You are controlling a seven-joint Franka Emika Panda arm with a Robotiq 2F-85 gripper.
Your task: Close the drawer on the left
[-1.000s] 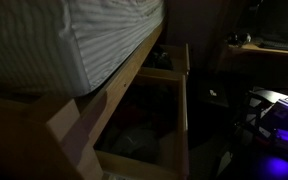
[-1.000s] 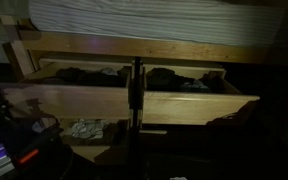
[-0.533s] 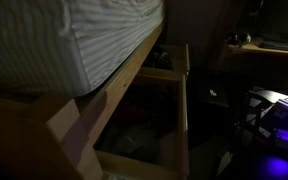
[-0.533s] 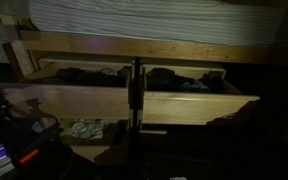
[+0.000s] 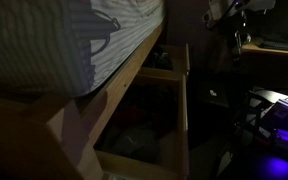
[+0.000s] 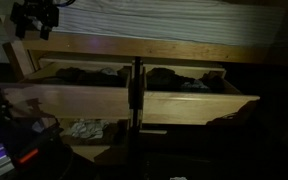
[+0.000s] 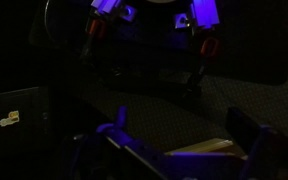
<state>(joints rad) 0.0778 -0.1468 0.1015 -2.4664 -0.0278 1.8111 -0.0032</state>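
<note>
Swinging into view since the earlier frames, the gripper [image 6: 34,18] is now hanging in the upper left of an exterior view, well above the task's thing, and is throwing a shadow [image 5: 96,40] across the mattress [image 5: 34,45]. Under the mattress, the drawer [image 6: 69,102] is standing pulled well out at left of centre, its long front panel facing the camera, beside a second open drawer [image 6: 199,105] on the right. At the bottom of the wrist view the fingers [image 7: 119,125] are looking spread, gripping nothing.

The approach is only beginning, I judge. To do it well, the arm is needing to come down in front of the panel, meet it near the middle, and push squarely toward the bed; an off-centre push is likely to skew the shallow box and jam it.
</note>
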